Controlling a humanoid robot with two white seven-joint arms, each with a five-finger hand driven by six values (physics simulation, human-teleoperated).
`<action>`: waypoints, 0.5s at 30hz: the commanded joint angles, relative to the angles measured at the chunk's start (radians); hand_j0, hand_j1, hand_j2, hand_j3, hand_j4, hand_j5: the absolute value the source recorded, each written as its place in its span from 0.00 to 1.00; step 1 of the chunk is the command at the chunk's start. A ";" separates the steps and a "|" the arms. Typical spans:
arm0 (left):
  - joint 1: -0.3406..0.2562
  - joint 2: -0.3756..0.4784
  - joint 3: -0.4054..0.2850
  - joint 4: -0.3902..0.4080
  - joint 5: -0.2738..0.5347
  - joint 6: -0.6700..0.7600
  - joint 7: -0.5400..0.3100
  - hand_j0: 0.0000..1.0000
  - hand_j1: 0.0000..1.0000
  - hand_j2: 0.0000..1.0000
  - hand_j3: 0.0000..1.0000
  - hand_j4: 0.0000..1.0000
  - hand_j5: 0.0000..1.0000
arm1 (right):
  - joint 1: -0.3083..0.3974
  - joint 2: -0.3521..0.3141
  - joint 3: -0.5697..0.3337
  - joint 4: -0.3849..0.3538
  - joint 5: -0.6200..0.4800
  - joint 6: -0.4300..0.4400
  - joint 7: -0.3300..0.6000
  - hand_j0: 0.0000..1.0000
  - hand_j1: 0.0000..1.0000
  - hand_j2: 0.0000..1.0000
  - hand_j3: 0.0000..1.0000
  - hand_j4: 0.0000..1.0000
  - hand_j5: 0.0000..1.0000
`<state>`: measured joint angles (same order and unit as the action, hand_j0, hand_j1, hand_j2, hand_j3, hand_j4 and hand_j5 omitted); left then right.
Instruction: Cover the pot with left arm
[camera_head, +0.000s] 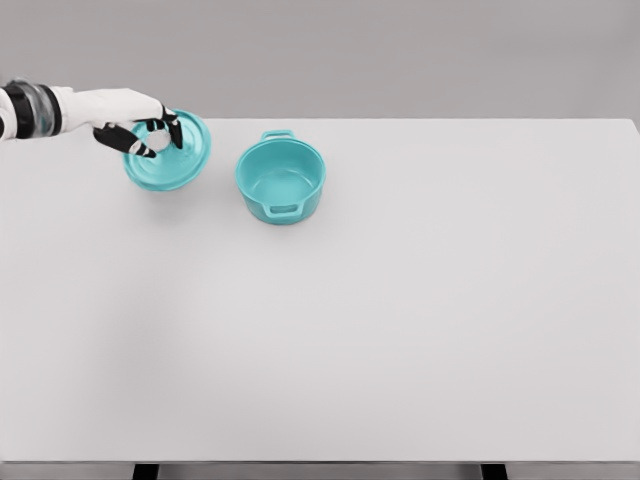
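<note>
Only one arm is seen. The left arm (45, 108) is stretched in from the left edge, high up in the view. It is white, with a dark band at the wrist (22, 110). The left hand (135, 122) is held out to the right with its palm turned down. Its black-tipped fingers (160, 135) are curled downward, closed around something.

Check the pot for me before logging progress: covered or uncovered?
Uncovered. The pot shows its bare interior; the lid sits apart, under the left hand.
</note>
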<state>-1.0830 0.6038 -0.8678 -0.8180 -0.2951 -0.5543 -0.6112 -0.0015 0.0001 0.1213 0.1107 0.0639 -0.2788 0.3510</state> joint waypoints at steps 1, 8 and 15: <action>0.000 0.005 0.000 -0.052 0.008 0.002 0.000 0.52 0.52 0.52 0.52 0.52 0.52 | 0.000 0.000 0.000 0.000 0.000 0.000 0.000 1.00 1.00 1.00 1.00 1.00 1.00; -0.003 -0.035 -0.037 -0.089 -0.010 0.007 0.000 0.52 0.52 0.52 0.52 0.52 0.52 | 0.000 0.000 0.000 0.001 0.000 0.000 0.000 1.00 1.00 1.00 1.00 1.00 1.00; -0.006 -0.050 -0.056 -0.128 -0.038 0.005 0.000 0.53 0.53 0.53 0.53 0.53 0.53 | 0.000 0.000 0.000 0.000 0.000 0.000 0.000 1.00 1.00 1.00 1.00 1.00 1.00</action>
<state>-1.1014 0.5585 -0.9222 -0.9332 -0.3292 -0.5510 -0.6112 -0.0015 0.0001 0.1213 0.1107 0.0639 -0.2789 0.3510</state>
